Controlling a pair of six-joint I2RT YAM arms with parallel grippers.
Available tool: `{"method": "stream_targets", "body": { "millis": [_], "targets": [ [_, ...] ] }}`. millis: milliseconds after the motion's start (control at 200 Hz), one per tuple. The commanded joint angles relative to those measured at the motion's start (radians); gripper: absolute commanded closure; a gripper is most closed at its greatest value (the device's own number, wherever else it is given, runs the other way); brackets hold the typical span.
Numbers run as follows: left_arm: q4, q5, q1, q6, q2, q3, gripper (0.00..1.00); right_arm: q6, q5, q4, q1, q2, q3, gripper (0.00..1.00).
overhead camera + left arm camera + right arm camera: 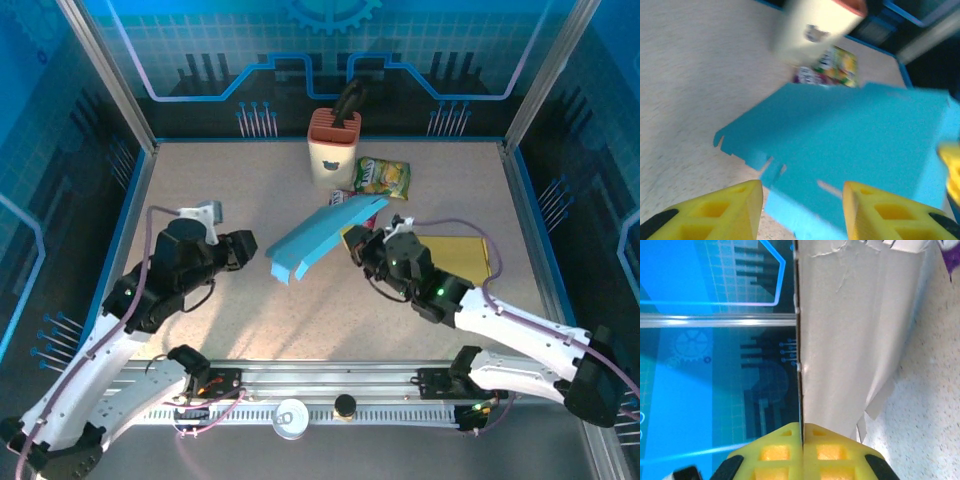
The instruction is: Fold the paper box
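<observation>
Looking down from the top camera: the paper box (325, 238), blue, is held up over mid-worktop (200, 180) as a long, partly folded sheet slanting from lower left to upper right. The right fingers (360, 240) meet the box's near long edge, around its middle. The left fingers (248, 248) sit just off the box's lower-left end, pointing at it; whether they touch it cannot be told from here. Behind the box stands a cream holder (333, 150) with an orange rim and a dark tool in it. A green snack packet (383, 178) lies to its right, a purple packet (342, 197) just beyond the box's far edge, and a gold sheet (455, 255) under the right arm.

Left wrist camera, blurred: two yellow tips stand well apart, about half spread and clamping nothing. The box's slotted near edge lies in the gap between them. Holder and packets are beyond it.

Right wrist camera: the yellow tips are pressed together on the thin edge of the card, whose pale underside rises away to the right, above the speckled worktop.
</observation>
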Motion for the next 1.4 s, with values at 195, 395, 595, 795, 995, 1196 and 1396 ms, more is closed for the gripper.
{"method": "stream_targets", "body": {
  "millis": [195,395,595,795,995,1196,1396],
  "targets": [
    [0.144,-0.040,-0.328,0.475,-0.005,0.001,0.50,-0.076,-0.075,-0.271,-0.136,-0.053,0.212,1.00],
    [0.289,-0.332,-0.599,0.711,0.089,-0.070,0.41,-0.073,-0.139,-0.315,-0.217,-0.073,0.247,1.00],
    [0.432,-0.502,-0.613,0.787,0.261,-0.067,0.34,-0.076,-0.179,-0.354,-0.255,-0.095,0.264,1.00],
    [0.503,-0.456,-0.536,0.780,0.342,-0.047,0.31,-0.071,-0.224,-0.389,-0.278,-0.103,0.268,1.00],
    [0.534,-0.425,-0.502,0.756,0.389,-0.042,0.64,-0.068,-0.260,-0.353,-0.286,-0.096,0.245,1.00],
    [0.520,-0.319,-0.483,0.667,0.345,-0.066,0.91,-0.100,-0.330,-0.175,-0.318,-0.071,0.190,1.00],
    [0.487,-0.258,-0.471,0.615,0.309,-0.085,0.92,-0.099,-0.400,-0.073,-0.326,-0.026,0.166,0.92]
  ]
}}
